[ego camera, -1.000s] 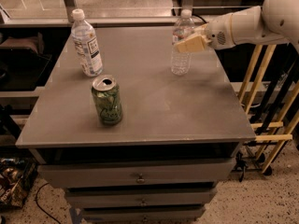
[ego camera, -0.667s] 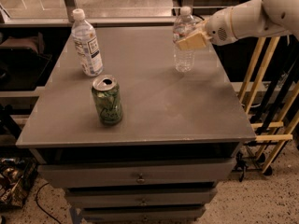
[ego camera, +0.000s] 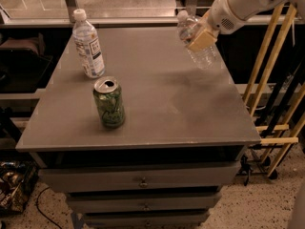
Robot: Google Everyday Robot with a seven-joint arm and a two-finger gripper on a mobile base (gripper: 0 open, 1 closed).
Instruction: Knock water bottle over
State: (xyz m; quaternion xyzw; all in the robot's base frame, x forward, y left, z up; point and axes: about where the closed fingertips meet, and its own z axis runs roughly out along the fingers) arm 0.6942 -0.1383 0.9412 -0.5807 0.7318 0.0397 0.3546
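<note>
Water bottle [ego camera: 206, 56]: tilted, cap leaning leftward, well behind and right of green can [ego camera: 109, 102]. Gripper [ego camera: 201, 39]: against its midsection; holding the bottle. Turning the bottle further onto its side and lowering it to the table is advised.

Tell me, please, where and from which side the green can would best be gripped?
Probably the green can is best held around the middle of its side wall, coming in level from its right. It stands upright with straight round sides, and its top is opened. The gripper is at the tilted water bottle near the back right corner of the table, so that side faces it.
</note>
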